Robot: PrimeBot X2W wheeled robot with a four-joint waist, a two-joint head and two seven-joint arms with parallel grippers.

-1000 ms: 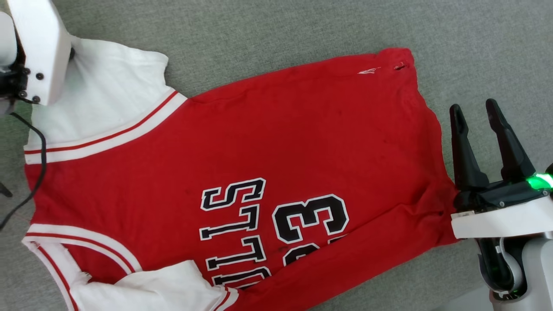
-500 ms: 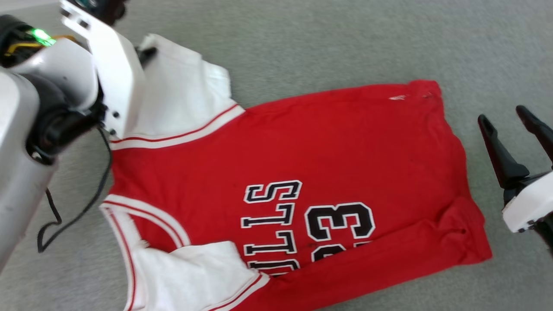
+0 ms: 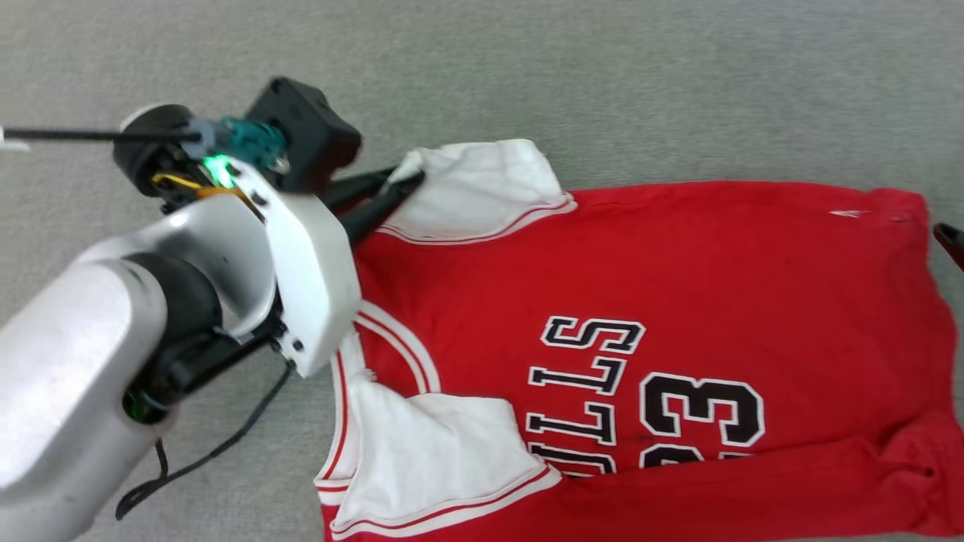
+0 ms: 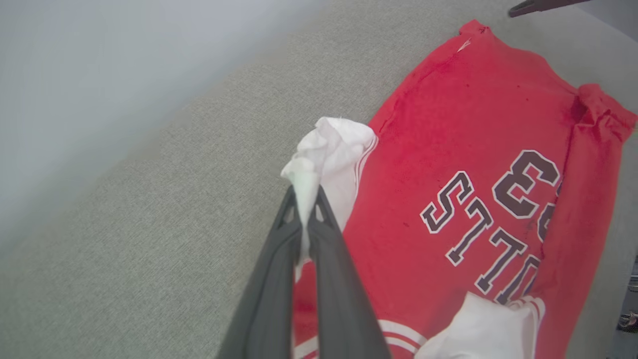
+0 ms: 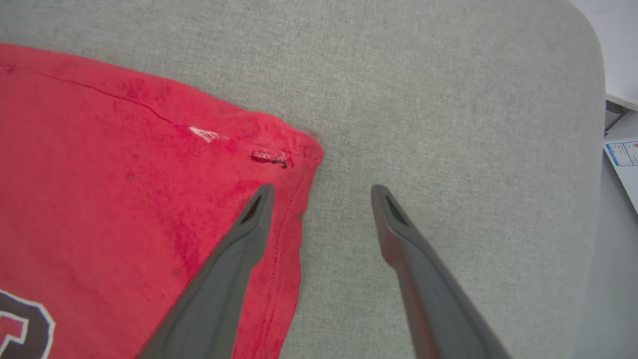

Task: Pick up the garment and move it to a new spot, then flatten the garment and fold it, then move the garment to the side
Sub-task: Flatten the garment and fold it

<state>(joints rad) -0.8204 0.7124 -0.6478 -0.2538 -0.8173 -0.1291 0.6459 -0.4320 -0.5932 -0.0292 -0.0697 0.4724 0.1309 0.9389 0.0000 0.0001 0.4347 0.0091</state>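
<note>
The garment [image 3: 678,271], a red jersey with black lettering, lies spread on the grey surface. Its far white sleeve [image 3: 474,188] is bunched and raised. My left gripper [image 3: 392,188] reaches in from the left and is shut on that sleeve's tip. The left wrist view shows the white cloth [image 4: 304,179] pinched between the closed left gripper [image 4: 304,199]. The near sleeve [image 3: 429,444] lies folded over the chest. In the right wrist view my right gripper [image 5: 323,192] stands open over the hem corner [image 5: 279,149], one finger above red cloth, the other above bare surface. One fingertip [image 3: 950,245] shows at the head view's right edge.
The grey fabric surface [image 3: 602,68] stretches beyond the garment on all sides. Its edge [image 5: 595,149] runs down the right of the right wrist view, with a printed sheet [image 5: 623,149] beyond it. A black cable [image 3: 203,459] hangs from my left arm.
The head camera has swung left, shifting the whole picture. My left gripper has closed on the far white sleeve and drawn it up into a bunch. The right gripper has stayed open.
</note>
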